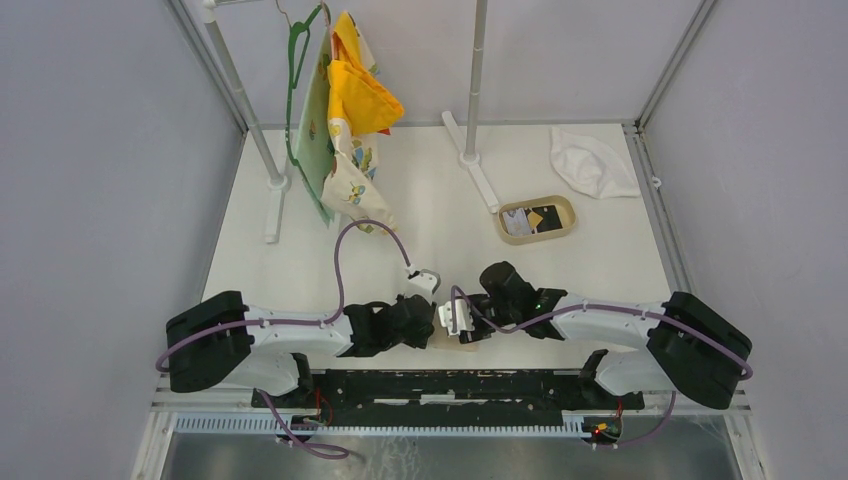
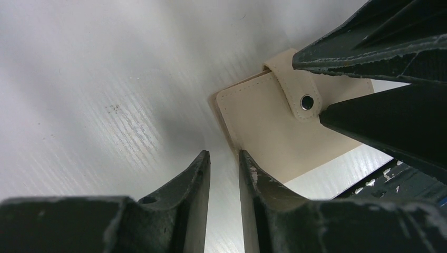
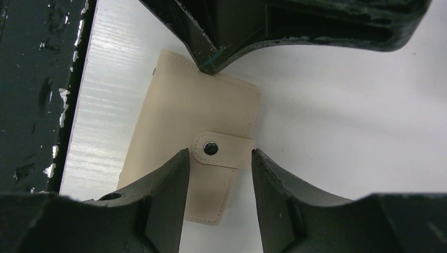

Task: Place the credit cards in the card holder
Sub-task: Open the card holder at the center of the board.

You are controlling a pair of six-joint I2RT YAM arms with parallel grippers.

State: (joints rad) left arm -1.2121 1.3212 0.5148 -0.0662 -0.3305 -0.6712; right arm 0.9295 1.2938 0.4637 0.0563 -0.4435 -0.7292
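The tan card holder [image 1: 462, 344] [image 2: 269, 124] [image 3: 179, 105] lies shut and flat near the table's front edge, its snap tab [image 3: 221, 149] fastened. My left gripper [image 1: 436, 335] [image 2: 224, 154] is open by a narrow gap with only bare table between the jaws; one fingertip sits at the holder's left edge. My right gripper [image 1: 470, 332] [image 3: 220, 152] is open above the holder, its fingers either side of the snap tab without touching it. The credit cards [image 1: 535, 218], white, gold and dark, lie in the oval tray [image 1: 570, 215] at the back right.
A white cloth [image 1: 592, 160] lies at the back right corner. A clothes rack with a green hanger and yellow fabrics [image 1: 345, 120] stands at the back left, a second post [image 1: 478, 80] at the back centre. A black rail [image 1: 450, 385] runs along the front edge.
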